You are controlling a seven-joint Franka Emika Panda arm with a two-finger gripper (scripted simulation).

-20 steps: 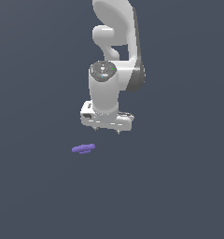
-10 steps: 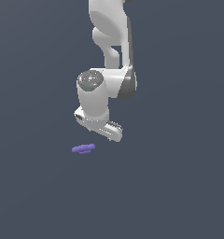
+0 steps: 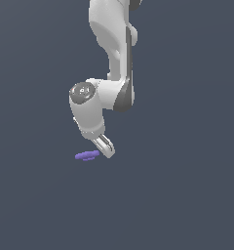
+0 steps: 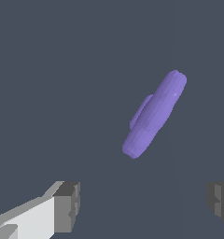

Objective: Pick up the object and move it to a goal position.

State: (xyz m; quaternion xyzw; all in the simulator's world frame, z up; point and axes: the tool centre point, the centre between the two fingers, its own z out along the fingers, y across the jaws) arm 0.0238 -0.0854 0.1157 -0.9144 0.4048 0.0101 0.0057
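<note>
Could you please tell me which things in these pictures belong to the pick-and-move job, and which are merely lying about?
Belonging to the job:
- small flat purple elongated piece
- white end effector, fingers apart, not gripping the piece

Lying about:
- nothing else visible on the plain dark grey floor

A plain dark grey-blue surface (image 3: pixel 187 195) fills both views, flat and unmarked.

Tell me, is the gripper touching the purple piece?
Apart. In the wrist view the purple piece lies clear of both fingertips of the open gripper.

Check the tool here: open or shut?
Open. The wrist view shows the tool with fingertips spread wide and empty space between; the purple object lies beyond them, ungrasped.
</note>
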